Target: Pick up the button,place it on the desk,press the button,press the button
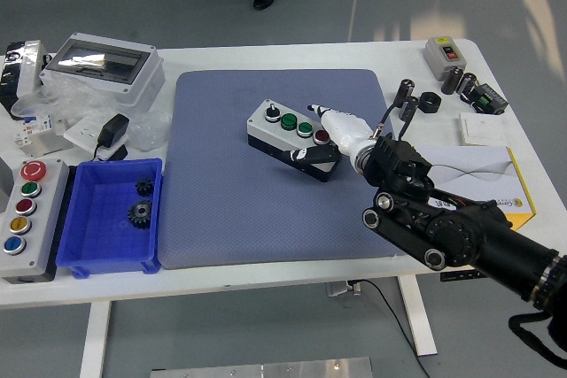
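A grey button box (282, 130) with a black knob, two green buttons and a red button lies on the blue mat (221, 210), right of the middle. My right hand (312, 134) comes in from the lower right and closes round the box's right end. Its black thumb (306, 156) lies against the front wall and its white fingers (335, 119) sit at the top rear edge beside the red button. The box rests on the mat. My left arm is out of view.
A blue bin (89, 258) with two gears stands at the left, next to a box of coloured buttons (25, 217). A grey enclosure (102, 64) and plastic-wrapped parts lie at the back left. A small switch box (443, 52), black parts (416, 102) and a booklet (496, 174) lie at the right.
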Controlling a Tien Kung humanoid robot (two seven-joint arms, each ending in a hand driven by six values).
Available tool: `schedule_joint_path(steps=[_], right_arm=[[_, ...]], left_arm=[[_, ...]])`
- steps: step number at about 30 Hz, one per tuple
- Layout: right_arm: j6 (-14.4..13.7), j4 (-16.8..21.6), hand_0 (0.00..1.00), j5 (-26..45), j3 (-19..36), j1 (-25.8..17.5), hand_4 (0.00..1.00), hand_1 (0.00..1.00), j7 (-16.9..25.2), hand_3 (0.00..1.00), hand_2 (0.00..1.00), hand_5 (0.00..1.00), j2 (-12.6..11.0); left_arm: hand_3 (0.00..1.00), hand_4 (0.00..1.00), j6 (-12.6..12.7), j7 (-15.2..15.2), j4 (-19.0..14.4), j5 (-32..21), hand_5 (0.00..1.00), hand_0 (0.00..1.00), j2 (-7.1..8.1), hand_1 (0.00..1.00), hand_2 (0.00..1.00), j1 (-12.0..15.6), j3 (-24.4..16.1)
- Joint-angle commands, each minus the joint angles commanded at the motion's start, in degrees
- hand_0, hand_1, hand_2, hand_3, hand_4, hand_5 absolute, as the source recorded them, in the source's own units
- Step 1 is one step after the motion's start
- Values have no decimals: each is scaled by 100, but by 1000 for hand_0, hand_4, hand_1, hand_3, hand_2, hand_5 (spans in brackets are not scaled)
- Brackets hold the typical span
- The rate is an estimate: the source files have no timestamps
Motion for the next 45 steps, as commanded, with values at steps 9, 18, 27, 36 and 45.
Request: schedule_joint_path(steps=[9, 18, 27, 36, 45], right_arm=[[-17, -100, 953, 57, -162, 2, 998, 986, -39, 998, 998, 679, 59], [-225, -196, 709, 42, -269, -4, 998, 827, -48, 998, 926, 666, 87], [-472, -244, 712, 62, -374, -23, 998, 822, -33, 998, 906, 660, 105], [-576, -309, 287, 1, -480, -12, 968, 531, -49, 998, 607, 420, 118], [-693, -358, 216, -113, -579, 7, 880, 443, -111, 943, 519, 295, 115]], left_arm=[[593, 592, -15, -20, 0, -12, 229, 619, -1, 579, 557, 11, 4], [592, 578, -24, -40, 0, -26, 222, 619, -1, 577, 557, 18, 13], [592, 560, -35, -76, 0, -36, 204, 619, -4, 573, 558, 30, 24], [595, 545, -41, -102, 0, -41, 191, 620, 0, 571, 559, 27, 21], [596, 543, -34, -144, 0, -63, 189, 619, 3, 572, 560, 19, 30]])
